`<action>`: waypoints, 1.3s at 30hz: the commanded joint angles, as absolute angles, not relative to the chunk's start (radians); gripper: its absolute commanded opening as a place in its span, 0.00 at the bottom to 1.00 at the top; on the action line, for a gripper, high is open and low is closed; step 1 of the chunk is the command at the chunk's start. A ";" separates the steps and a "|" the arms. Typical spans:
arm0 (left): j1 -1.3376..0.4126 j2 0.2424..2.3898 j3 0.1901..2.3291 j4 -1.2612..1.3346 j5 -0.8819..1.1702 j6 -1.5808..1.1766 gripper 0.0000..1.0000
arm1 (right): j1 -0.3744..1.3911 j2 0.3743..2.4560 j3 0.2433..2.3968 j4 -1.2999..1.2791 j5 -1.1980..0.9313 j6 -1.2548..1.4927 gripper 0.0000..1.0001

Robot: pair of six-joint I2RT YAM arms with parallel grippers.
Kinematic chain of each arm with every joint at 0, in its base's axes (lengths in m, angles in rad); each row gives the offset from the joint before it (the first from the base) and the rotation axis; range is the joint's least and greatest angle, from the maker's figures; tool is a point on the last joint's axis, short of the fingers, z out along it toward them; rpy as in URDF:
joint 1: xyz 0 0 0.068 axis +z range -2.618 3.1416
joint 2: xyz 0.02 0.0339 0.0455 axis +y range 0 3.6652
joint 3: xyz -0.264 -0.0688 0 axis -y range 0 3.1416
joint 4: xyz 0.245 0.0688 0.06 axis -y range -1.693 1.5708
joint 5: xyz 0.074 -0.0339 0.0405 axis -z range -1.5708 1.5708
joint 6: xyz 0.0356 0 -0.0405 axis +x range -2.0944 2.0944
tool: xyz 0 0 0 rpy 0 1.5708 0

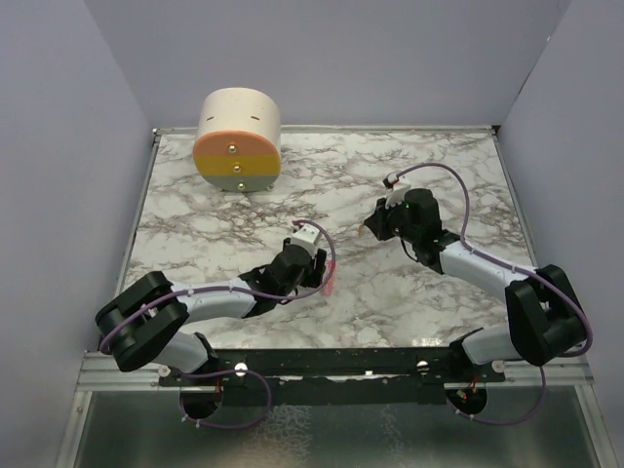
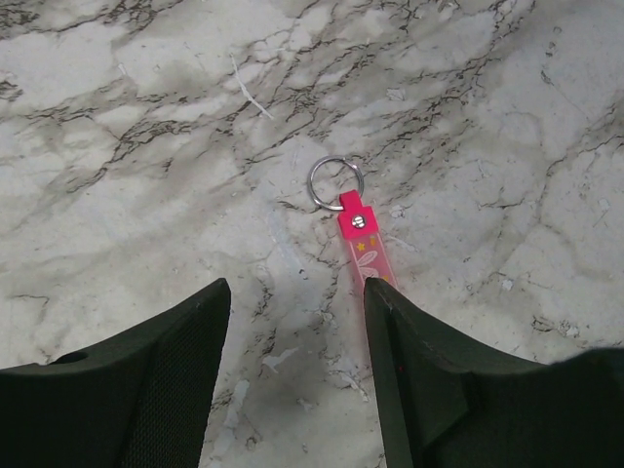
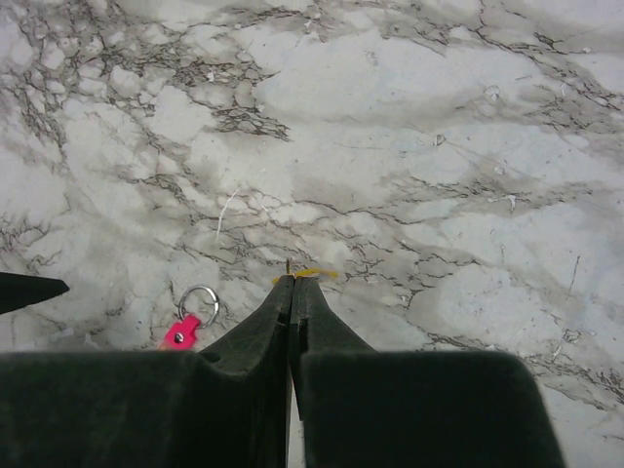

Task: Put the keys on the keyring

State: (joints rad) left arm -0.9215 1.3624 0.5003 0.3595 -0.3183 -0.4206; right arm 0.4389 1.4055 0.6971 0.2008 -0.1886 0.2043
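The keyring is a pink strap (image 2: 363, 244) with a metal ring (image 2: 336, 182), lying flat on the marble. My left gripper (image 2: 296, 285) is open just left of it, with only bare table between the fingers. The strap's near end runs out of sight under the right finger (image 2: 409, 361). From above, the strap (image 1: 330, 283) shows beside the left gripper (image 1: 317, 261). My right gripper (image 3: 292, 281) is shut on the keys, a thin yellow sliver (image 3: 316, 273) sticking out at the fingertips. It hovers right of the ring (image 3: 198, 303), apart from it. From above, the keys show at the right gripper's fingertips.
A large cream-and-orange cylinder (image 1: 239, 139) stands at the back left of the marble table (image 1: 439, 292). Grey walls close in both sides. A dark tip of the left gripper's finger (image 3: 29, 290) pokes in at the left edge of the right wrist view.
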 commanded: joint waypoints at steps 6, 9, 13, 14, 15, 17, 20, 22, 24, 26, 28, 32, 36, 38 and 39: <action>-0.956 1.512 0.622 0.393 -0.296 -0.426 0.60 | 0.446 1.360 0.683 0.160 -0.187 0.204 0.01; -0.957 1.540 0.644 0.393 -0.294 -0.421 0.60 | 0.446 1.359 0.676 0.163 -0.184 0.204 0.01; -0.963 1.572 0.659 0.393 -0.286 -0.426 0.60 | 0.446 1.356 0.674 0.163 -0.181 0.202 0.01; -0.964 1.579 0.663 0.393 -0.285 -0.425 0.60 | 0.446 1.356 0.674 0.164 -0.181 0.203 0.01; -0.966 1.587 0.665 0.392 -0.286 -0.425 0.60 | 0.446 1.355 0.673 0.164 -0.181 0.203 0.01; -0.970 1.603 0.672 0.391 -0.290 -0.422 0.60 | 0.446 1.355 0.672 0.164 -0.181 0.203 0.01; -0.976 1.624 0.680 0.392 -0.304 -0.420 0.59 | 0.446 1.353 0.673 0.165 -0.178 0.204 0.01; -0.981 1.635 0.683 0.392 -0.317 -0.418 0.59 | 0.446 1.352 0.673 0.165 -0.176 0.204 0.01; -0.984 1.644 0.686 0.393 -0.334 -0.416 0.58 | 0.446 1.351 0.672 0.164 -0.176 0.203 0.01; -0.989 1.655 0.692 0.392 -0.347 -0.410 0.57 | 0.446 1.348 0.671 0.166 -0.176 0.205 0.01; -0.992 1.670 0.701 0.391 -0.356 -0.406 0.56 | 0.446 1.348 0.671 0.166 -0.176 0.205 0.01; -1.000 1.695 0.717 0.391 -0.383 -0.400 0.55 | 0.446 1.348 0.671 0.167 -0.175 0.205 0.01; -1.001 1.735 0.728 0.391 -0.389 -0.398 0.54 | 0.446 1.348 0.672 0.166 -0.172 0.203 0.01; -1.003 1.745 0.732 0.390 -0.389 -0.397 0.52 | 0.446 1.348 0.672 0.166 -0.171 0.203 0.01; -1.003 1.748 0.733 0.390 -0.390 -0.397 0.51 | 0.446 1.348 0.672 0.166 -0.170 0.203 0.01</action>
